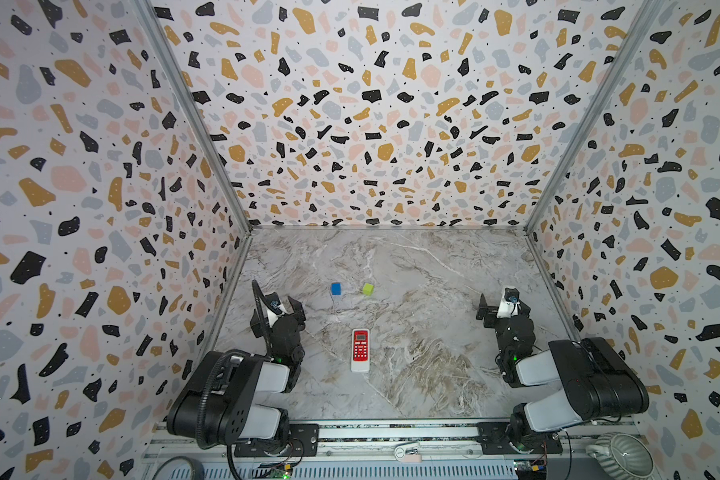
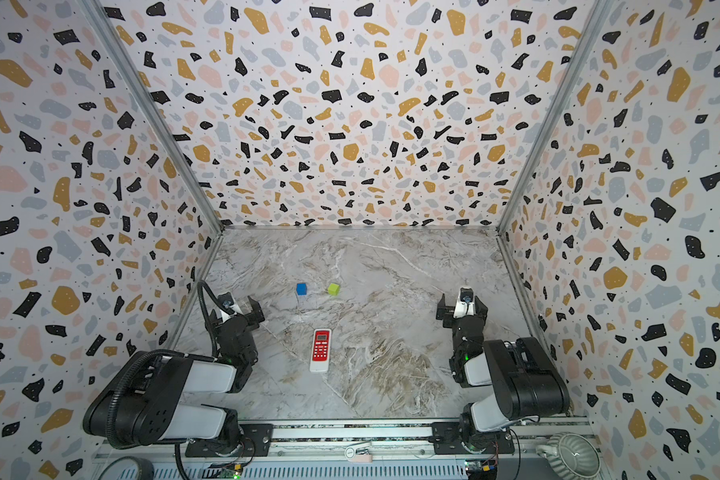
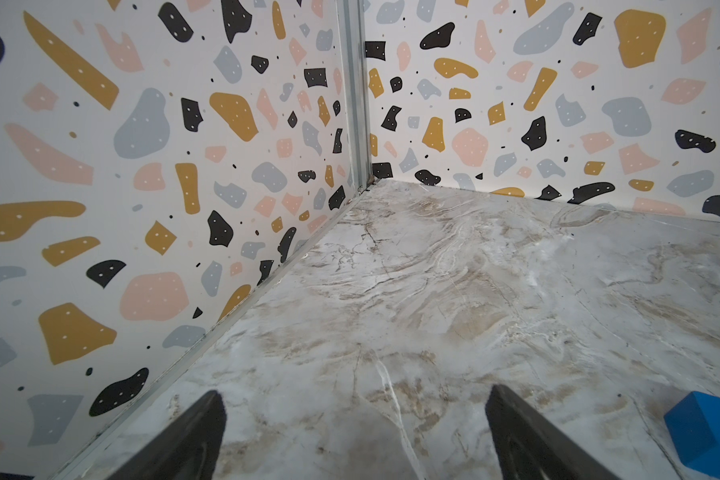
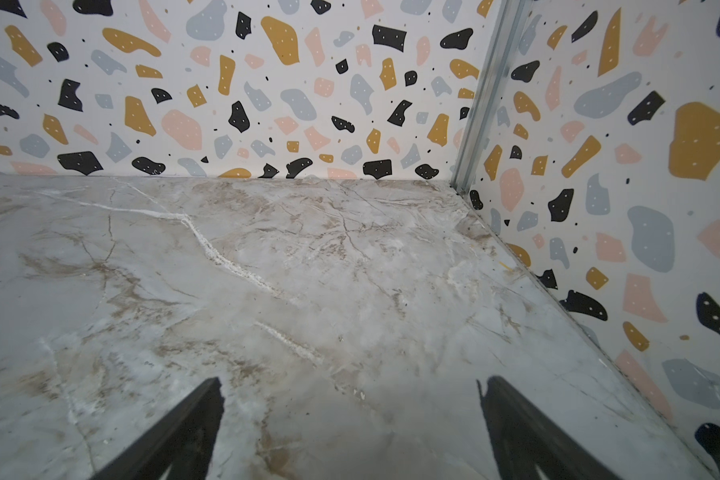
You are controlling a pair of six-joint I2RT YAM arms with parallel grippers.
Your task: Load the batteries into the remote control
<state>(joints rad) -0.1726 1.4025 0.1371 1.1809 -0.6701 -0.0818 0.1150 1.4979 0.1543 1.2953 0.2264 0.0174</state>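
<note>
The remote control [image 1: 360, 351] [image 2: 321, 350] lies flat on the marble table, red face up, its grey screen toward the back wall, in both top views. It sits near the front, between the two arms. No batteries show in any view. My left gripper [image 1: 274, 311] [image 2: 233, 313] [image 3: 354, 411] hovers left of the remote, open and empty, facing the back-left corner. My right gripper [image 1: 504, 307] [image 2: 462, 309] [image 4: 352, 399] is far right of the remote, also open with nothing between its fingers, facing the back-right corner.
A blue cube [image 1: 336, 288] [image 2: 301, 289] [image 3: 707, 432] and a green cube [image 1: 367, 289] [image 2: 333, 289] sit side by side behind the remote. Patterned walls close the table on three sides. A grey ribbed pot [image 1: 620, 455] stands off the front rail, right.
</note>
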